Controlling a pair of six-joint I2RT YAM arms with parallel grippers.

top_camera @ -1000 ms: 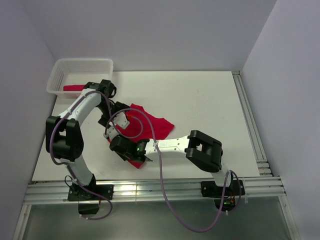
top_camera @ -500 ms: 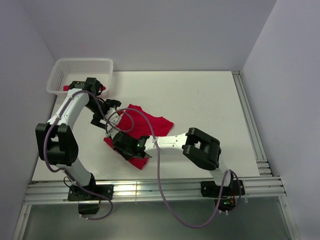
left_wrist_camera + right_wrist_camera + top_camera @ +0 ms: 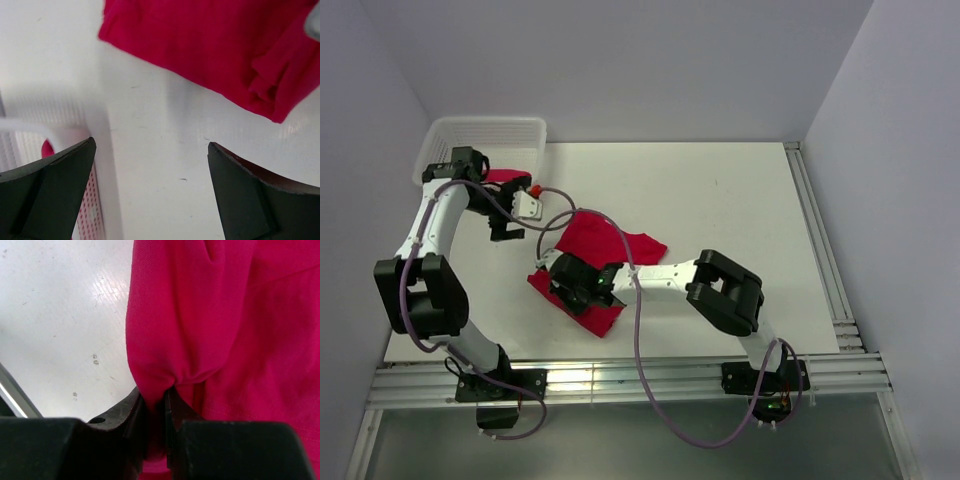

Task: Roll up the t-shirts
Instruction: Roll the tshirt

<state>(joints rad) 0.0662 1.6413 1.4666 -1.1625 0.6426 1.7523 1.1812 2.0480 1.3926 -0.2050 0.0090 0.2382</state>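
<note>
One red t-shirt [image 3: 605, 240] lies crumpled on the table left of centre. My right gripper [image 3: 558, 272] is at its left edge, shut on a pinched fold of the red cloth [image 3: 157, 390]; the rest of the t-shirt [image 3: 225, 315] fills the right wrist view. A second red t-shirt [image 3: 505, 176] shows at the near side of the white basket [image 3: 485, 122]. My left gripper [image 3: 506, 232] hangs open between basket and shirt, holding nothing. Its wrist view has bare table between the jaws of the left gripper [image 3: 151, 145], the t-shirt [image 3: 210, 45] ahead and the basket wall [image 3: 100, 200] at lower left.
The white lattice basket stands at the table's back left corner. A metal rail [image 3: 620, 380] runs along the near edge and another [image 3: 820, 250] along the right side. The right arm [image 3: 725, 295] stretches across the near part of the table.
The left arm has swung left and back, away from the t-shirt on the table toward the basket, its gripper staying open. The right gripper has stayed about in place, still shut on the cloth.
</note>
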